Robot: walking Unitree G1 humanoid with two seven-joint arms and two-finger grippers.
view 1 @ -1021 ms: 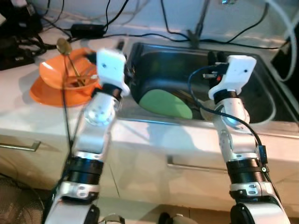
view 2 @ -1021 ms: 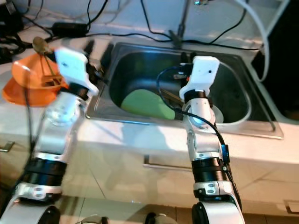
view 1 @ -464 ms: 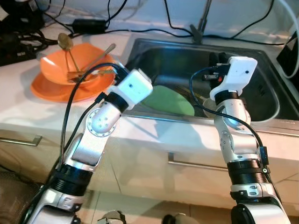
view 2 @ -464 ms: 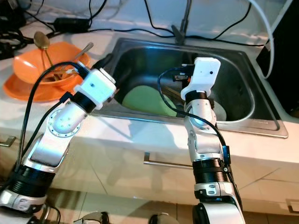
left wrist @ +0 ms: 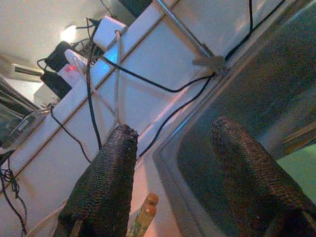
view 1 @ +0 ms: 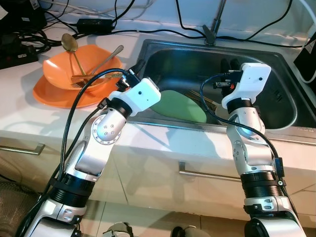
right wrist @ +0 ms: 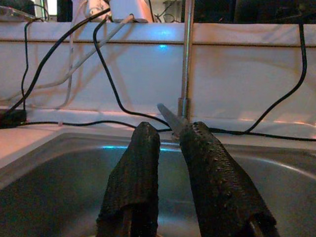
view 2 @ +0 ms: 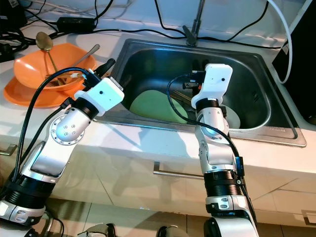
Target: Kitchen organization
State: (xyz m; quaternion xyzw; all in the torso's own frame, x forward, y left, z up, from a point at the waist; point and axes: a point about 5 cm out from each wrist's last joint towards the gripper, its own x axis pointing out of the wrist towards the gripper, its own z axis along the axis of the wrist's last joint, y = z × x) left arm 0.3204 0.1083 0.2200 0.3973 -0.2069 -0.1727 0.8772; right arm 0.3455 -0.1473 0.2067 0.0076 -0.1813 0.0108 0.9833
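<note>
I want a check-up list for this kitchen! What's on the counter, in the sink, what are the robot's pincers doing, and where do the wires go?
Surface: white counter around a steel sink.
Job's things: green plate and white dish in the sink; orange bowl on an orange plate, holding a brass spoon and silver utensil.
Clutter: black power adapters and tangled cords at the counter's back left.
Pincers: left pincer open over the sink's near-left rim; right pincer over the sink, fingers narrowly parted, empty.
Cables: black cables run along the back ledge.
Surroundings: faucet stem; drawer handle below.
</note>
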